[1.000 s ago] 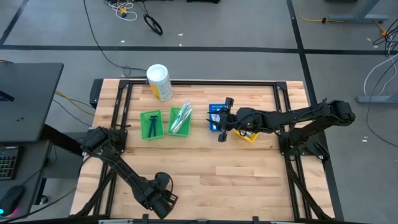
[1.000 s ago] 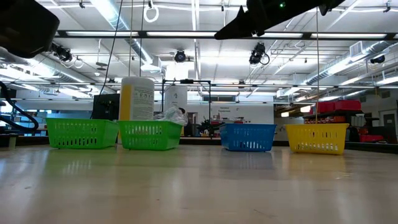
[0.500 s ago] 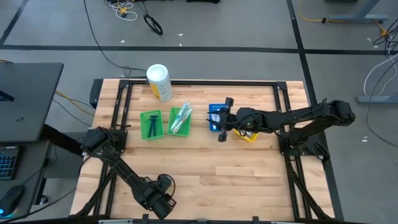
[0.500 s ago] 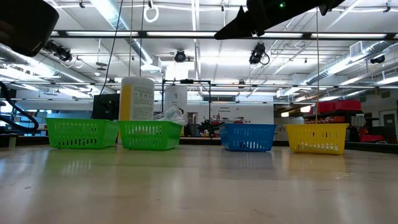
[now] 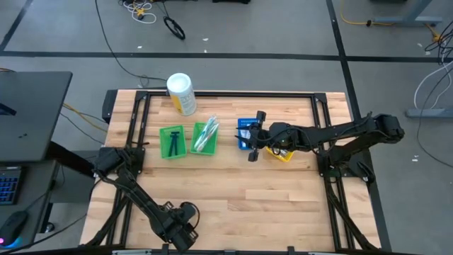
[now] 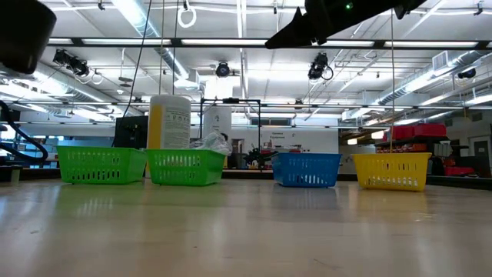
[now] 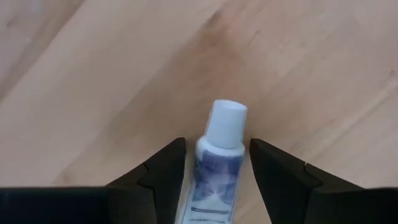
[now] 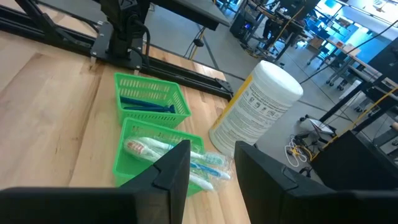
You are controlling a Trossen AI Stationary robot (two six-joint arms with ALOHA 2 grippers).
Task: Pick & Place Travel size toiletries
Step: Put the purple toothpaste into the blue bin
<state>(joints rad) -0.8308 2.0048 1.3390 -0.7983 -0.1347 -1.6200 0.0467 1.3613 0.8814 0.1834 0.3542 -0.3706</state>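
Note:
My left gripper [image 5: 180,228] hangs near the table's near edge, left of centre, and is part open around a small white tube with blue marks [image 7: 216,168]. My right gripper [image 5: 253,145] is open over the near side of the blue bin [image 5: 245,132] and holds nothing [image 8: 211,149]. In the right wrist view, one green bin [image 8: 151,102] holds blue and green toothbrush-like sticks. The green bin beside it [image 8: 158,155] holds white tubes and toothbrushes lying flat. In the low view, my left gripper [image 6: 23,31] is a dark shape at upper left. My left gripper has the tube's body [image 7: 211,177] between its two open fingers [image 7: 171,165], which lie along the tube's two sides. The white cap [image 7: 225,121] sticks out past the fingertips. The tube lies on the wooden table.
A row stands across the far half: white-and-yellow canister [image 5: 181,93], two green bins [image 5: 172,142] [image 5: 204,137], the blue bin and a yellow bin [image 5: 283,152] under my right arm. Bare wood [image 5: 241,191] lies between the row and the near edge.
My left gripper has drifted slightly toward the table's near-left; in the low view its dark shape climbs out toward the upper left corner. My right arm has kept still.

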